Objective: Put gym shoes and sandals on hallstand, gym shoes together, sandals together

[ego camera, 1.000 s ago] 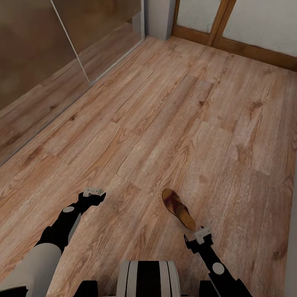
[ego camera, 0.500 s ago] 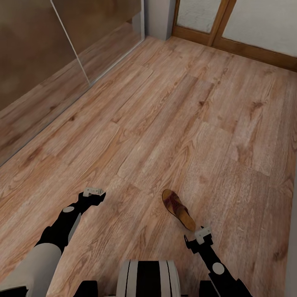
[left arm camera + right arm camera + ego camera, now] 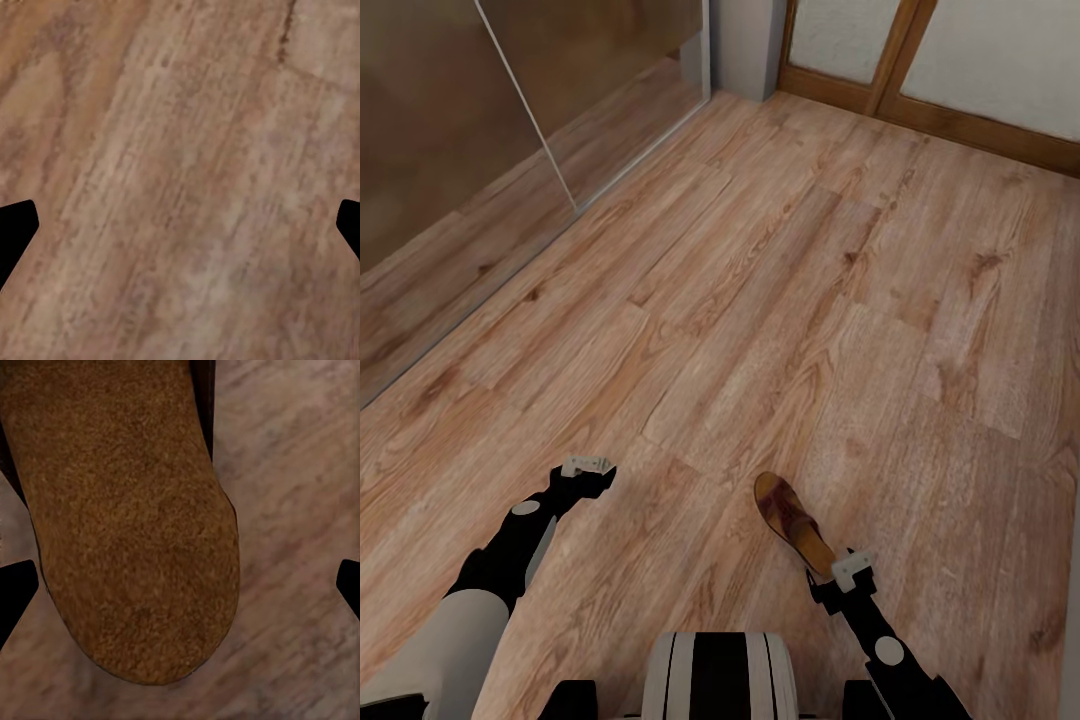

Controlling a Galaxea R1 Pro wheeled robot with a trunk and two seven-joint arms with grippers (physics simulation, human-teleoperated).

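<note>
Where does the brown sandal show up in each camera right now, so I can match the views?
Head view: the sandal lies on the corridor floor, low and right of centre, its heel end just ahead of the right hand.
Left wrist view: not in this picture; wood planks between the open fingertips.
Right wrist view: its tan insole takes up most of the frame.
Shared landmark: the wood-grain planks.

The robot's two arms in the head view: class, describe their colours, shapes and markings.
Both arms are glossy black and jointed, each with a round grey disc set at a joint. The left arm widens into a pale grey, rounded sleeve near the shoulder. The left claw and the right claw are small, blocky and light grey on black wrists.
</note>
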